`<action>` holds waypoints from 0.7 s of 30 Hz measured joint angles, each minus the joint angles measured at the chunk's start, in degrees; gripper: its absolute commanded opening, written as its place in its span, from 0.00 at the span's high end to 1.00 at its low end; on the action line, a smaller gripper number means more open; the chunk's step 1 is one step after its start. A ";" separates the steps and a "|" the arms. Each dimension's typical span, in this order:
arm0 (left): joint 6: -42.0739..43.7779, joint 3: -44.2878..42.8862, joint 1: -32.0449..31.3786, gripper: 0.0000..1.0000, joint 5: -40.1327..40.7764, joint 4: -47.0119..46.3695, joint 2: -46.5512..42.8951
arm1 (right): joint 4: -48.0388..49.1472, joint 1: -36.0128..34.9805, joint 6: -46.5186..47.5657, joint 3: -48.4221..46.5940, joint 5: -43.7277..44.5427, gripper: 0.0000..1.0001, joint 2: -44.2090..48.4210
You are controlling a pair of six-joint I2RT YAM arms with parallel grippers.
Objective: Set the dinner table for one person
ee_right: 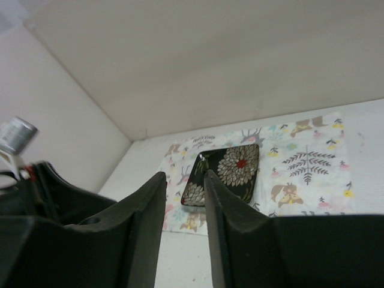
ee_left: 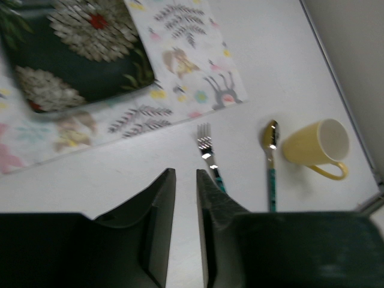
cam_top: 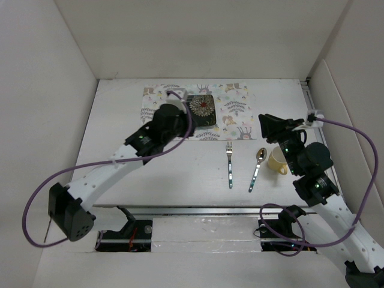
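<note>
Top external: L arm [cam_top: 120, 165] hides plate [cam_top: 203, 111] left edge.

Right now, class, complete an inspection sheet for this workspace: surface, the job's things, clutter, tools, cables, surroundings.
Surface: white dinner table, with a patterned placemat at its far edge.
Job's things: dark floral plate on the placemat; fork, spoon and yellow mug side by side on the bare table.
Clutter: nothing seen.
Tools: left tool narrowly open, empty, near the plate; right tool narrowly open, empty, pointing toward the plate.
Cables: purple cables loop off both arms, clear of the tableware.
Surroundings: plain white walls on three sides.
</note>
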State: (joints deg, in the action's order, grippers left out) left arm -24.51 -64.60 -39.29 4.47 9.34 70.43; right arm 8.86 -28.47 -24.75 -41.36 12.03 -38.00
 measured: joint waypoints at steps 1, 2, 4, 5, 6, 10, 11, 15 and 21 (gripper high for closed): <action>-0.22 -1.42 -3.63 0.71 2.21 -0.61 2.58 | -0.98 0.31 0.61 0.09 1.42 0.59 2.23; -0.68 -1.95 -7.32 0.62 4.61 -1.25 4.96 | -2.10 0.90 1.09 0.09 2.64 0.57 3.93; -2.16 -1.97 -15.26 0.53 12.39 -1.22 9.64 | -4.37 2.80 2.12 0.31 4.44 0.56 5.97; -3.58 -2.34 -18.93 0.53 15.93 -0.72 12.79 | -5.09 4.09 2.56 0.81 5.05 0.57 6.51; -4.92 -3.41 -22.56 0.54 18.78 0.17 16.41 | -5.97 5.33 2.89 1.49 5.20 0.56 6.91; -10.60 -7.26 -30.69 0.55 24.35 0.92 30.69 | -9.44 10.36 3.34 4.28 4.24 0.57 7.45; -11.82 -7.30 -31.21 0.55 24.87 1.05 32.89 | -10.01 11.67 3.37 4.85 3.63 0.57 7.67; -15.89 -7.21 -30.53 0.54 26.43 0.57 35.78 | -10.80 15.78 3.28 6.80 0.07 0.57 8.52; -19.91 -9.16 -29.55 0.56 28.41 -2.91 37.86 | -11.02 19.43 2.47 7.63 -4.44 0.57 9.22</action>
State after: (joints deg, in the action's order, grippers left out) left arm -44.42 -73.76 -68.84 32.88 6.44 108.29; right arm -2.15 -9.04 -22.28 -33.74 7.60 -28.77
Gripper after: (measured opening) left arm 0.450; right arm 0.434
